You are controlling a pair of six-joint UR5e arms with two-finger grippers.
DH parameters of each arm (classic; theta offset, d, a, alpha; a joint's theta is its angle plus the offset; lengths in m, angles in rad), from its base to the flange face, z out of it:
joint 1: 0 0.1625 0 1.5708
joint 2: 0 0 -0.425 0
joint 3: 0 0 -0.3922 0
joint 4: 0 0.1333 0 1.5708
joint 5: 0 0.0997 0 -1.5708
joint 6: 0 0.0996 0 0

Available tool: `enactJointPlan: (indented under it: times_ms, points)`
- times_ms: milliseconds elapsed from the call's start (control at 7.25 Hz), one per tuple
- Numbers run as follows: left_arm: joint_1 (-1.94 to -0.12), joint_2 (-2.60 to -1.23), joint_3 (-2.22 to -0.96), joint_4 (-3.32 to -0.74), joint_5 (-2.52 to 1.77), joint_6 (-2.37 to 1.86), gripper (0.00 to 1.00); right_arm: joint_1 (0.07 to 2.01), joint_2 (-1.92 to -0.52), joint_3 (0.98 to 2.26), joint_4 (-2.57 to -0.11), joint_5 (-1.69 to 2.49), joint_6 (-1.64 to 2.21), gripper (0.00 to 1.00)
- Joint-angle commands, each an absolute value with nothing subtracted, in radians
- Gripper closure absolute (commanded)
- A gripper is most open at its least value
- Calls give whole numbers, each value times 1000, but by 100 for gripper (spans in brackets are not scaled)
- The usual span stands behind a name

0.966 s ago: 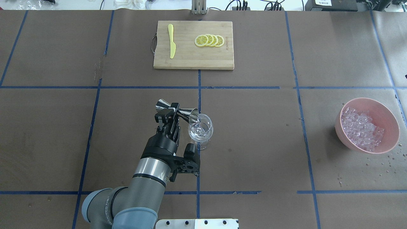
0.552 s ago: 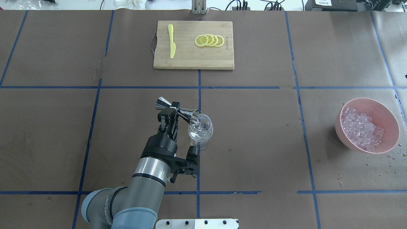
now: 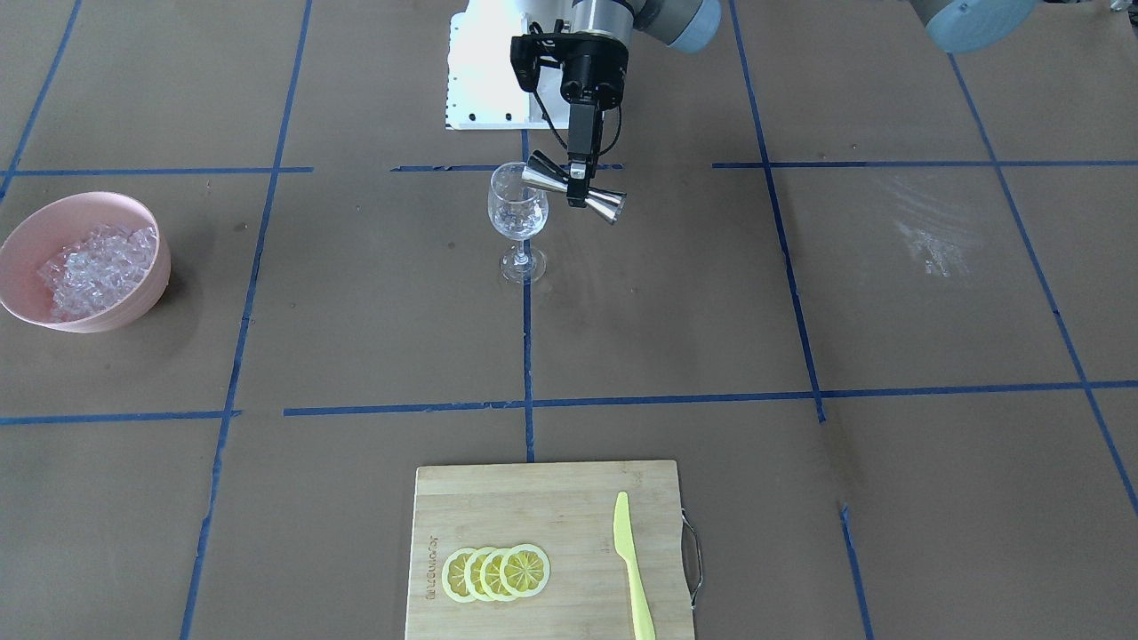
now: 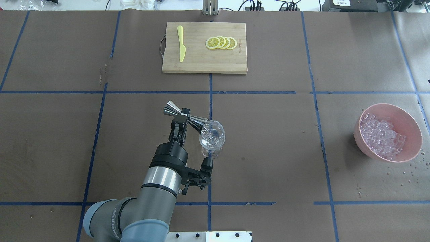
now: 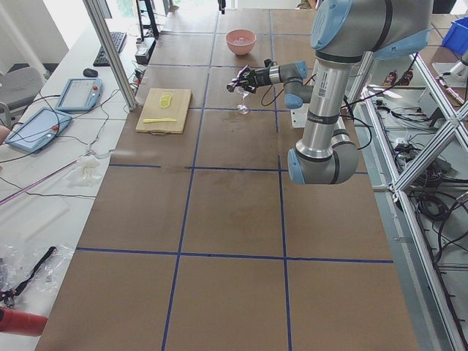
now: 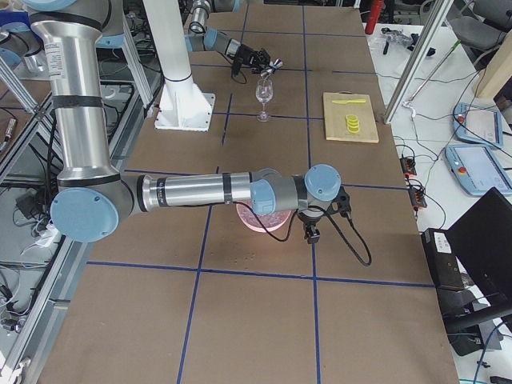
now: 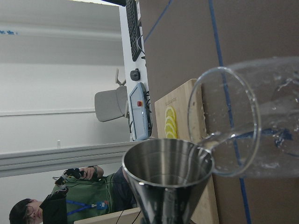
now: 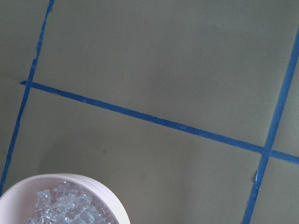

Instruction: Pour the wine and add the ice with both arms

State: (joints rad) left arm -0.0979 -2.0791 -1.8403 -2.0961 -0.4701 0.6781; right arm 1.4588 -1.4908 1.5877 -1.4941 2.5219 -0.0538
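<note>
My left jaws are clamped on the narrow waist of the jigger (image 4: 199, 121). That leaves its long axis close to level and running roughly along the tabletop's (image 4: 268, 151) length, one cup pointing at the left end and the other at the right. The right-hand cup's lip meets the rim of the wine glass (image 4: 213, 136); in the left wrist view the two overlap, and clear liquid shows in the glass's bowl. So I judge the pour is at or near its end. The glass stands upright near the middle of the tabletop, on the robot's side of centre, directly to the right of the jaws. The left arm (image 4: 161, 181) reaches forward from the near edge, its wrist rolled over to tip the jigger. The ice (image 4: 381, 136) lies heaped in the pink bowl (image 4: 411, 127) towards the tabletop's right end, well apart from the glass. The right arm (image 6: 200, 190) stretches out to the right of that bowl and is plainly the nearer of the two. Its wrist camera catches only the bowl's rim and a few cubes in its lower-left corner, so I take the right jaws to sit off to the bowl's right, not over it. I cannot tell whether they are apart or together.
</note>
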Motion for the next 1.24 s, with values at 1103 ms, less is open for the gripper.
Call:
enactJointPlan:
  times_ms: [1103]
  points:
    - [-110,-1829,-1839,-2770,-476,-171,100,1459,-1477,1592,-1491,2519,-57,0]
